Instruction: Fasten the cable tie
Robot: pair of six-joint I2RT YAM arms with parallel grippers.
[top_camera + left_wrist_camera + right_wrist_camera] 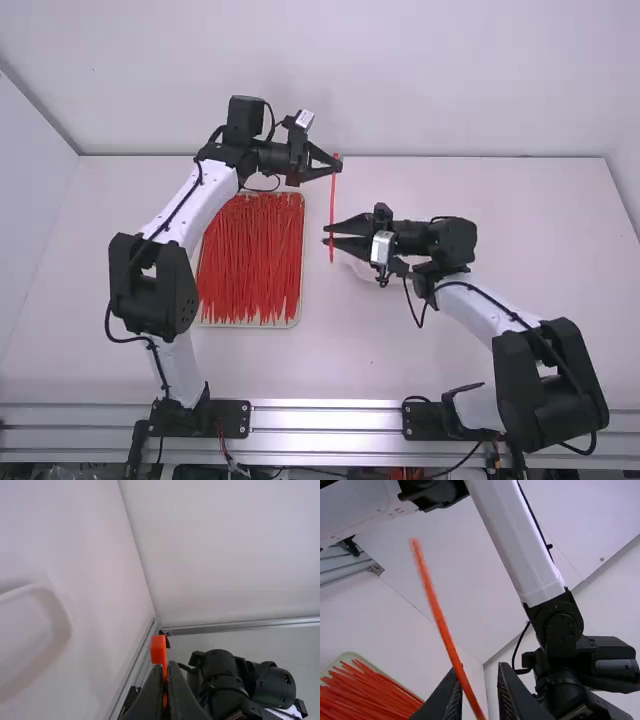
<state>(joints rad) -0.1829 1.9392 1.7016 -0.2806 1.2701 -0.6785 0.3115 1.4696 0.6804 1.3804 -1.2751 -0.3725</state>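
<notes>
High view first: the cable tie (333, 205) is held almost level in the air. Its head end is pinched in the left claw (327, 163), and its long tail runs frontward from that claw to pass between the fingers of the right claw (329, 238). From the left wrist view the left claw (164, 680) is clamped tight on the strap just under the orange head (158, 650), which pokes out past its tips. From the right wrist view the right claw (475, 697) stands parted, with the strap (437, 615) slanting through the gap close to one finger (447, 702) and not squeezed. Beyond the right claw's tips and lower down, the spare ties (250, 255) lie heaped on a pale tray (250, 325) on the white table (500, 200). My worry is the thin, springy tail: if the right claw closes off-centre, the strap may flick sideways out of the gap or kink. With the left claw so close under the head, the slot may be partly blocked, so the tip could miss or jam when it is looped round.
</notes>
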